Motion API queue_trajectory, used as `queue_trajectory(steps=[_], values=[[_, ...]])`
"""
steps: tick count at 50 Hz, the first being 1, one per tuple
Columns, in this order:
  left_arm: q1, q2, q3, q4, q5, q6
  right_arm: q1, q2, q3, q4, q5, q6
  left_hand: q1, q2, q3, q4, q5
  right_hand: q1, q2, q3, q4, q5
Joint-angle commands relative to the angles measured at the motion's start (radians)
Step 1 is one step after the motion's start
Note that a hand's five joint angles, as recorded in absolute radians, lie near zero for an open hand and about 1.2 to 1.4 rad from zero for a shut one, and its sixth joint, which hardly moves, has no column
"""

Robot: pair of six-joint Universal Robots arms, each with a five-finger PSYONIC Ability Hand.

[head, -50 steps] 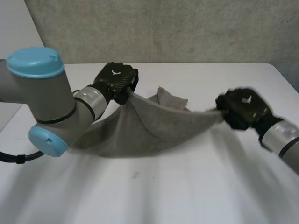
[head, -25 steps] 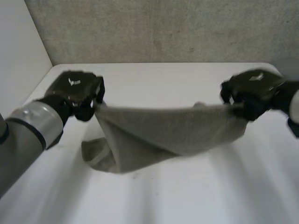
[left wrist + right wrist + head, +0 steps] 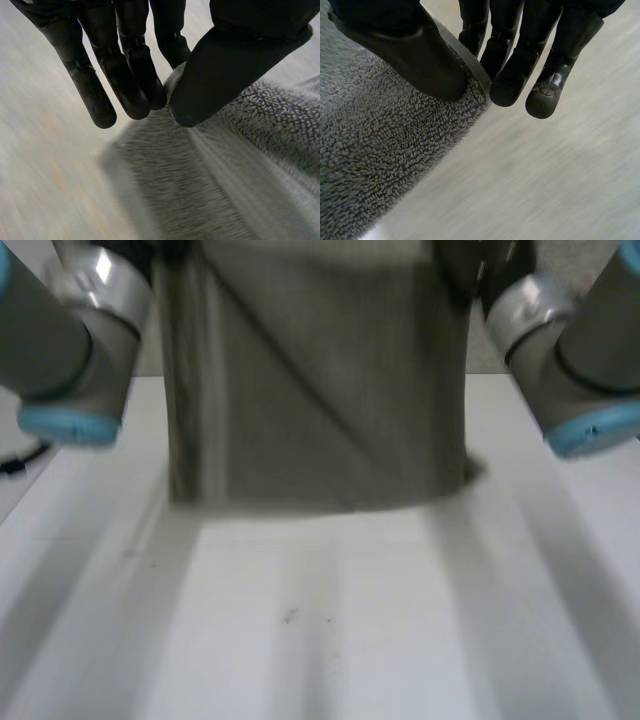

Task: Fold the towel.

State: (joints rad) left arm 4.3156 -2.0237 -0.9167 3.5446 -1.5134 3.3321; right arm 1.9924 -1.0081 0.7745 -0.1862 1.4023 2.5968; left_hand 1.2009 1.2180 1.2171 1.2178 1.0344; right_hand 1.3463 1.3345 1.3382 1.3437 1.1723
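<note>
The grey towel (image 3: 310,390) hangs up flat between the two arms, facing the head camera. Its bottom edge runs side to side, low over the white table (image 3: 330,630). The left hand (image 3: 235,55) pinches one top corner between thumb and fingers, and the right hand (image 3: 405,45) pinches the other the same way.

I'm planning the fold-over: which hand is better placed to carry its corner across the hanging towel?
Right, probably. The right hand has its thumb well onto its corner of the towel, with its fingers behind. The left hand pinches only the very tip of its corner, which might slip.
</note>
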Motion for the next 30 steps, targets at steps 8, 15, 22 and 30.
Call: queue_trajectory(steps=[8, 15, 22, 30], values=[[0.059, 0.143, -0.380, 0.105, -0.093, -0.085, 0.019, -0.141, 0.316, -0.029, -0.014, 0.016, 0.195, 0.178, 0.179, 0.178, 0.187, 0.050, 0.062, 0.058, 0.053, 0.049], [0.069, 0.137, -0.670, 0.119, -0.074, -0.083, 0.019, -0.121, 0.517, -0.006, -0.040, 0.017, 0.195, 0.178, 0.179, 0.178, 0.187, 0.050, 0.062, 0.058, 0.053, 0.049], [0.069, 0.036, -0.853, 0.117, -0.053, -0.083, 0.017, 0.044, 0.680, -0.021, -0.138, 0.023, 0.195, 0.178, 0.179, 0.178, 0.187, 0.050, 0.062, 0.058, 0.053, 0.049], [0.069, 0.028, -0.896, 0.114, -0.044, -0.083, 0.003, 0.066, 0.713, -0.018, -0.131, 0.032, 0.195, 0.178, 0.179, 0.178, 0.187, 0.050, 0.062, 0.058, 0.053, 0.049]])
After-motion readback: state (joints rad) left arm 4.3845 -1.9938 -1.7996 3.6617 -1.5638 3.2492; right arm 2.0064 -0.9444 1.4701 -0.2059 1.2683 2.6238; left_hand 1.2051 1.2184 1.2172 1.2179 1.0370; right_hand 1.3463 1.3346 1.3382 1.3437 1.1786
